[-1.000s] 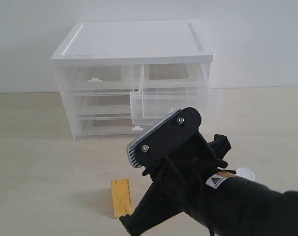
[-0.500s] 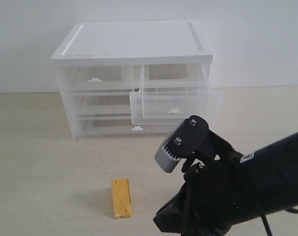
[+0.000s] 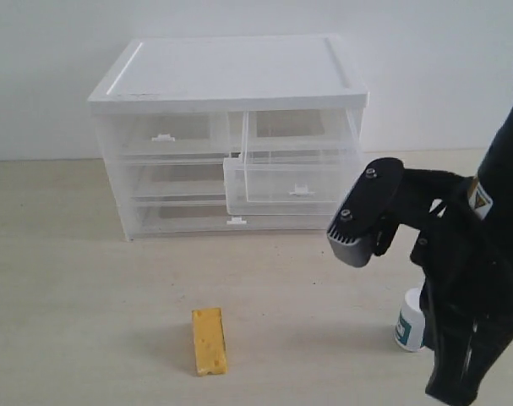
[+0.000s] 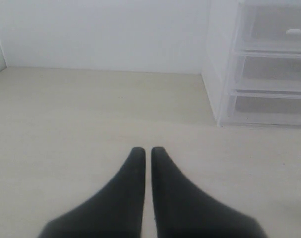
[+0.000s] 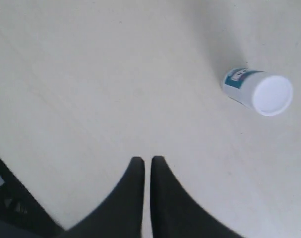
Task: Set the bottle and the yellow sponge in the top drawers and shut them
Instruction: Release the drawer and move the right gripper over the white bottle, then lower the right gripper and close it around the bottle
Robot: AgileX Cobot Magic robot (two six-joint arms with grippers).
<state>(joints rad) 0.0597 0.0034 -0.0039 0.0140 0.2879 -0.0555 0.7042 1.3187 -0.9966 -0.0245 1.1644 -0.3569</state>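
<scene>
Pale beige surface (image 3: 70,288) carries the bottle (image 3: 408,326), upright just beside the right arm (image 3: 480,288). The yellow sponge (image 3: 210,341) lies flat, well apart from it, before the cabinet (image 3: 231,72). Of the top drawers (image 3: 302,182), the right one is pulled out and the left is shut. The left fingers (image 4: 135,168) and the right fingers (image 5: 135,178) are each pressed together, empty.

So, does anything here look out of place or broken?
Only the right top drawer, which sticks out of the cabinet while the left top drawer sits flush. Nothing looks spilled or damaged: the bottle stands upright and the yellow sponge lies flat on the table.
</scene>
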